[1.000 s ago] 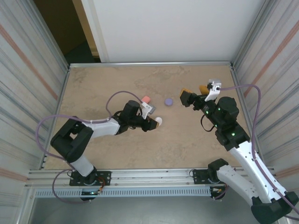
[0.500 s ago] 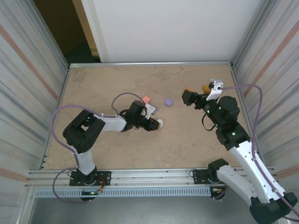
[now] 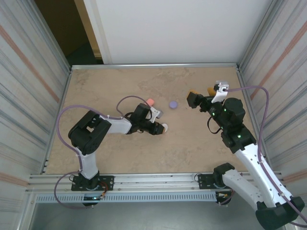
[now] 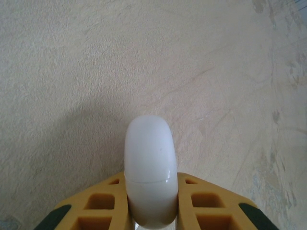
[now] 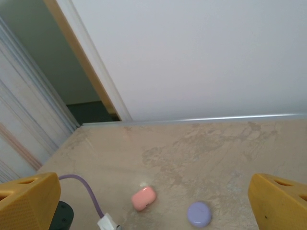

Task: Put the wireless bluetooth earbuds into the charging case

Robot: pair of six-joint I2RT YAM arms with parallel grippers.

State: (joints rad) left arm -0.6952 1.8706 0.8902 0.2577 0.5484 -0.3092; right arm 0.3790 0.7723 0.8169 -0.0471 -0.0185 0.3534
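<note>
Three cases: white case (image 4: pixel 149 158) in left gripper (image 4: pixel 151 184); pink case (image 5: pixel 143 198), purple case (image 5: pixel 199 213) loose.

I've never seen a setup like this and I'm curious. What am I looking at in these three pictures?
Two robot arms are bolted at the near edge of a tan table. One picture looks down from above; the other two come from cameras on each wrist. The left gripper is shut on a white pebble-shaped case, seen close up between its yellow fingers. The right gripper is open and empty. A pink rounded case and a purple round case lie on the table.
</note>
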